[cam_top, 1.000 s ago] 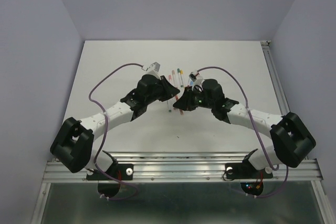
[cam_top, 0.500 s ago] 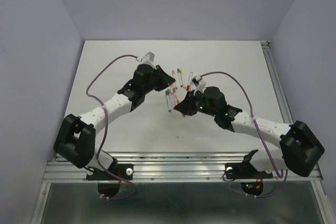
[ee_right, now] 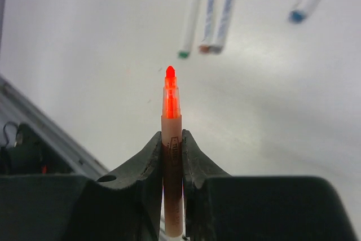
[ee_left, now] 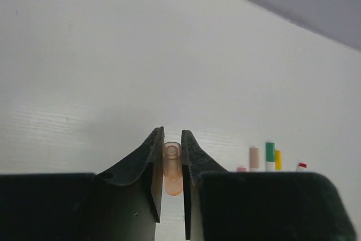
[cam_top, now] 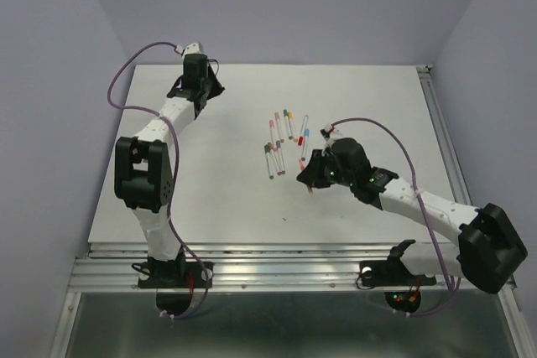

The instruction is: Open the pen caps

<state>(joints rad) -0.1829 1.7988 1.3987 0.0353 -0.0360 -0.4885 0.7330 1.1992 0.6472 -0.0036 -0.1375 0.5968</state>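
The left arm (cam_top: 164,119) and right arm (cam_top: 419,204) are white tubes joined by chunky black housings; a purple cable (cam_top: 126,64) loops along each. Fingers (ee_left: 148,165) are black, curved, tapering.

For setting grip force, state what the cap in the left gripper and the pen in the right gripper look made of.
The cap: likely translucent orange plastic, smooth; light shows through it. The pen: likely smooth pale plastic barrel, printed; its red-orange tip looks felt-like.
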